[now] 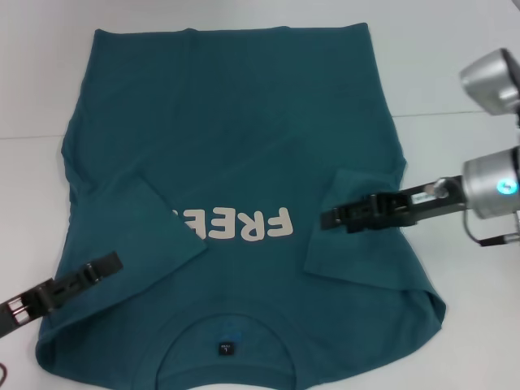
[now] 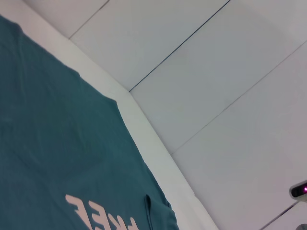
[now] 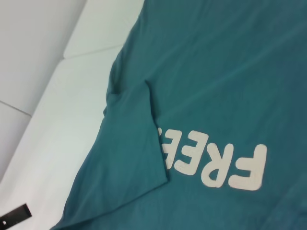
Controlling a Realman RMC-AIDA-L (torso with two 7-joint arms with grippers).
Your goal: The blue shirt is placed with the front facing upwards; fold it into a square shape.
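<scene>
The blue shirt point(image 1: 236, 138) lies front up on the white table, its collar and small dark neck label point(image 1: 225, 349) nearest me. Both short sleeves are folded inward: the left sleeve point(image 1: 138, 236) covers the end of the cream "FREE" print point(image 1: 244, 223), and the right sleeve point(image 1: 357, 252) lies beside the print's other end. My left gripper point(image 1: 104, 265) hovers over the shirt's near left shoulder. My right gripper point(image 1: 329, 218) reaches in over the folded right sleeve. The shirt point(image 2: 57, 158) fills part of the left wrist view, and the right wrist view shows the shirt point(image 3: 216, 72) with its print point(image 3: 216, 165).
White table point(image 1: 455, 65) surrounds the shirt, with a thin seam line on the right. My right arm's silver joints point(image 1: 491, 183) stand at the right edge. The table's edge point(image 2: 158, 148) and a pale floor beyond show in the left wrist view.
</scene>
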